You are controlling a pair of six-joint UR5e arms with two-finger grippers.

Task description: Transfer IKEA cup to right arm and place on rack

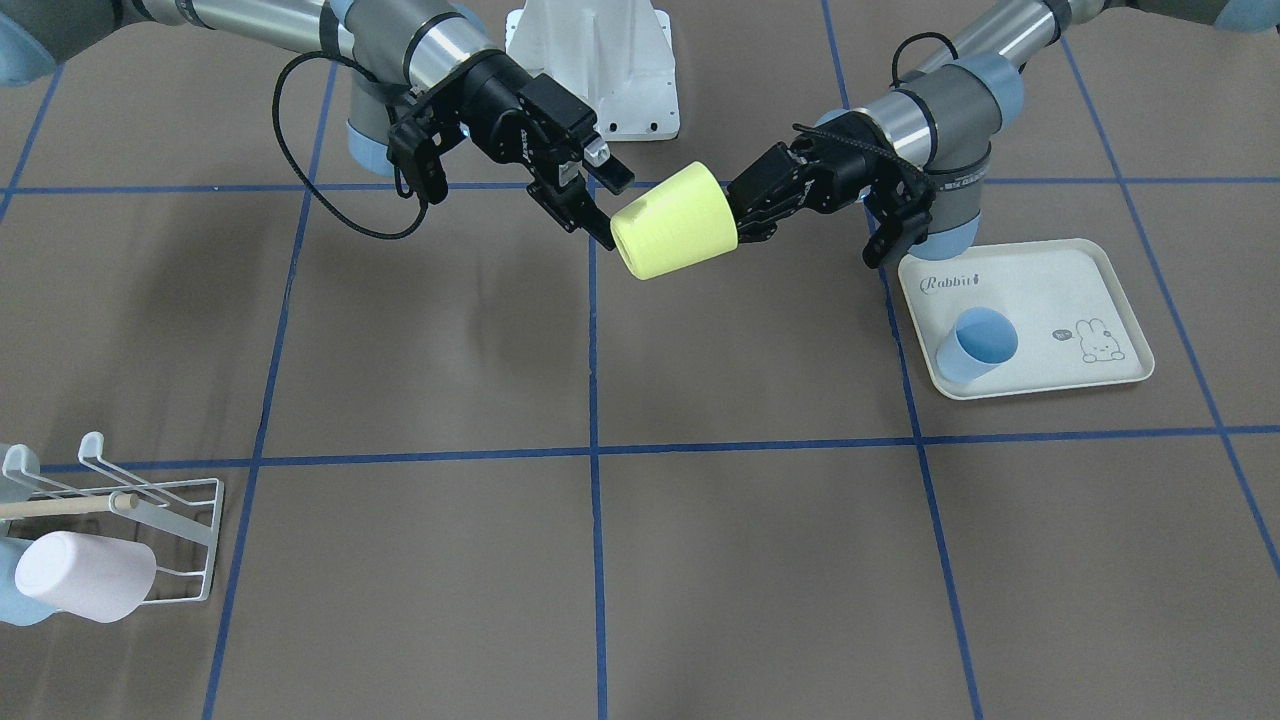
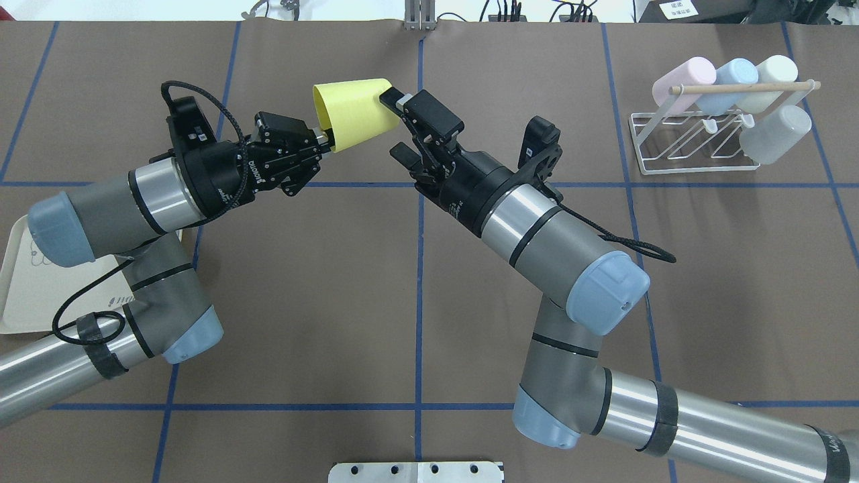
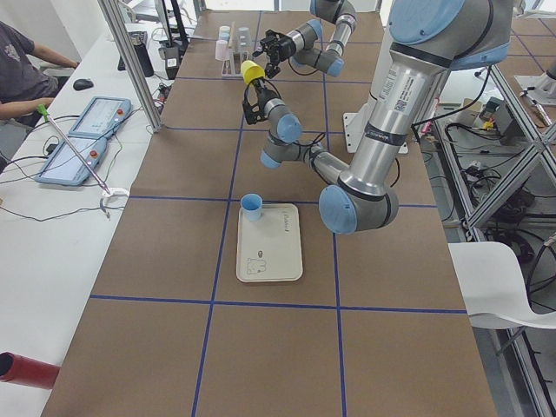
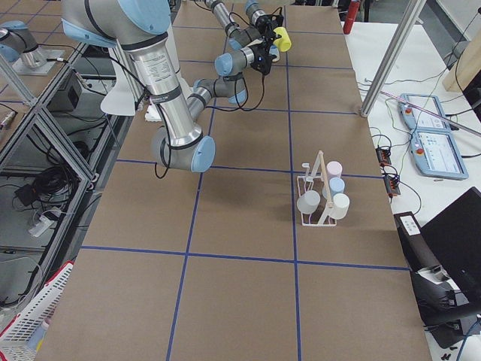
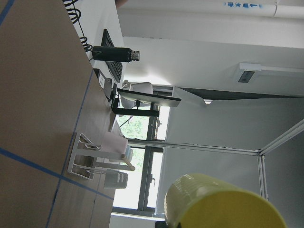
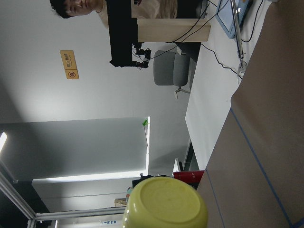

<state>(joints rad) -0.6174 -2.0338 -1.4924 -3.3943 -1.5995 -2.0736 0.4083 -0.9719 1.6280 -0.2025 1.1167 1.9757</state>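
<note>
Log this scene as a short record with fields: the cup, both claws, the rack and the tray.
yellow cup: in the air, on its side between the claws
left claw: shut on its rim
right claw: open, at its base
rack: holds pink cup, blue cup, white cup, grey cup
tray: blue tumbler standing on it

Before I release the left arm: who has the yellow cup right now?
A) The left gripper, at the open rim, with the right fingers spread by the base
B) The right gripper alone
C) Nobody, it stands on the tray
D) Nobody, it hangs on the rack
A: the left gripper is clamped on the rim of the yellow cup, which is held off the table. The right gripper sits at the base end with its fingers spread, not closed on it.
</note>
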